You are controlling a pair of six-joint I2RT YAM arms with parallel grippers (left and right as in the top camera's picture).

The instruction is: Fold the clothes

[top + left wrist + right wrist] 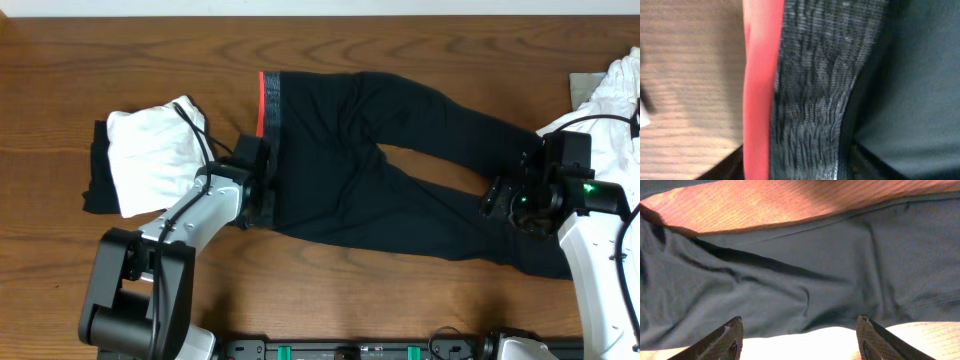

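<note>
Long black trousers (pixel 400 170) lie spread across the table, with the red and grey waistband (pixel 264 102) at the left and the legs running right. My left gripper (pixel 262 195) is down at the near end of the waistband (pixel 805 90). It is open, with a dark finger on either side of the band. My right gripper (pixel 505 200) hovers over the leg ends (pixel 790 280). It is open too, and nothing sits between its fingertips (pixel 734 332).
A white garment (pixel 150 150) rests on a black one (pixel 95 170) at the left. Another white garment (pixel 620 90) is heaped at the far right, beside a grey pad (pixel 582 88). The wooden table (pixel 400 40) shows behind the trousers.
</note>
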